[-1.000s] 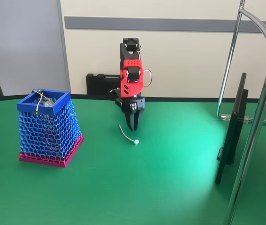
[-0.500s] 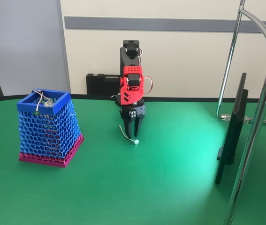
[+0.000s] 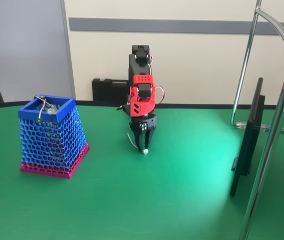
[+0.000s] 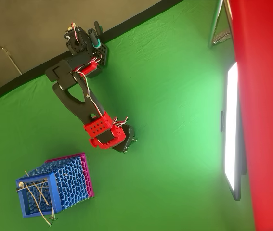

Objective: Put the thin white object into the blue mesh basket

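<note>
- In the fixed view the gripper [image 3: 144,145] points down at the green table [image 3: 182,200], its fingers slightly parted, tips astride the thin white object [image 3: 134,143] near its bead end; whether they pinch it I cannot tell.
- The strand lies on the table, well right of the blue mesh basket [image 3: 51,136].
- The overhead view shows greyish wires [image 4: 40,197] inside the basket [image 4: 54,190]; there the strand shows beside the fingertips.

The gripper [image 3: 144,145] is being held pointing down over the thin white object [image 3: 136,144], its fingertips at the bead end. The blue mesh basket [image 3: 51,136] is being kept well apart to the left of that object, with greyish wires [image 3: 45,107] lying across its rim.
</note>
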You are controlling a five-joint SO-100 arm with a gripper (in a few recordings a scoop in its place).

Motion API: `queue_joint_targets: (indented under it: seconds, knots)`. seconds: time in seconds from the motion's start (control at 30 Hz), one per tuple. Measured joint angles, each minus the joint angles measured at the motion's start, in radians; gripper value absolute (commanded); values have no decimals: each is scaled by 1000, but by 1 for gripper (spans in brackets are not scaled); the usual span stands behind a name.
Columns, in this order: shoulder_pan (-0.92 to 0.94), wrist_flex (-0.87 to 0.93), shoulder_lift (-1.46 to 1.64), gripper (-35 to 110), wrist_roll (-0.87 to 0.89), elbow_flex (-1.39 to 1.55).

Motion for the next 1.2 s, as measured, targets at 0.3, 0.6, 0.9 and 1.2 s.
queue_joint_targets:
  seconds: [0.3, 0.6, 0.9, 1.2]
  knots:
    - [-5, 43, -52, 14, 0, -71]
    - [-2, 118, -126, 13, -3, -176]
    - [-2, 155, -156, 5, -9, -224]
    - [-2, 155, -156, 1, -32, -224]
